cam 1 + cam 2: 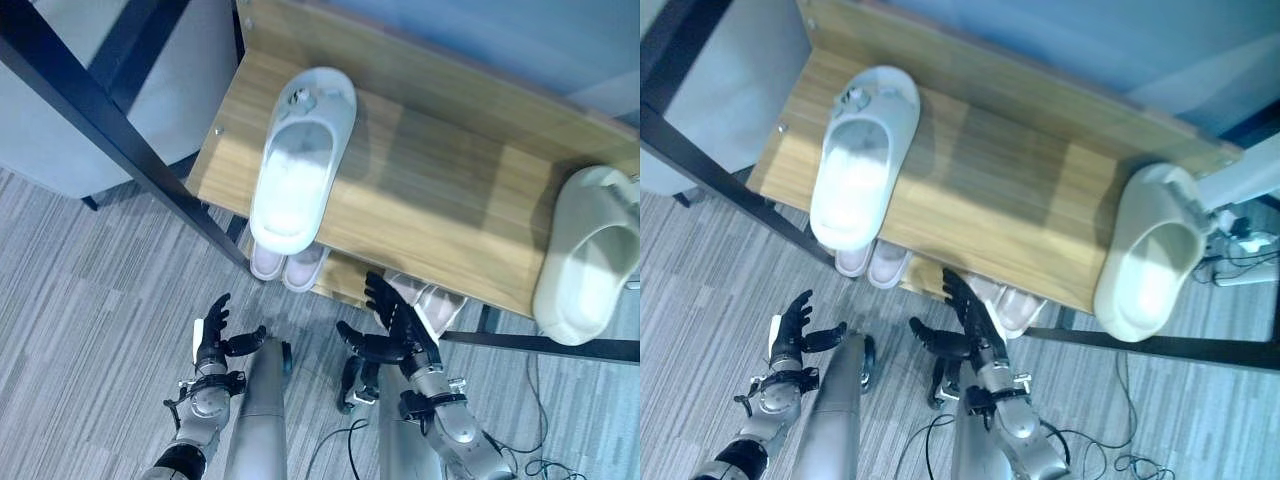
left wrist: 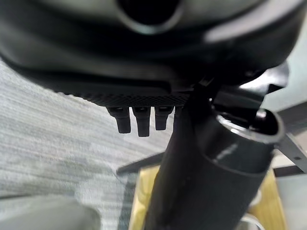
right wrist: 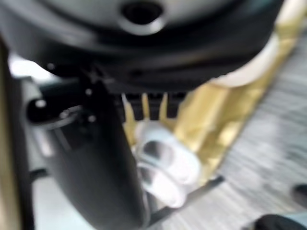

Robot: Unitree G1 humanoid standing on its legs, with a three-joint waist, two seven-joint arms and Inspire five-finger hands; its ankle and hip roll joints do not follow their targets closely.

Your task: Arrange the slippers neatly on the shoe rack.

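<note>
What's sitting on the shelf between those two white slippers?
Nothing: in the left eye view, only bare wooden shelf lies between the left slipper and the right slipper.

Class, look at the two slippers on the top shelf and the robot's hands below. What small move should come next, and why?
Probably the right hand should rise toward the right slipper. That slipper overhangs the wooden shelf at its right end, far from the left slipper. Both hands are open and hold nothing; the left hand hangs low over the floor.
</note>
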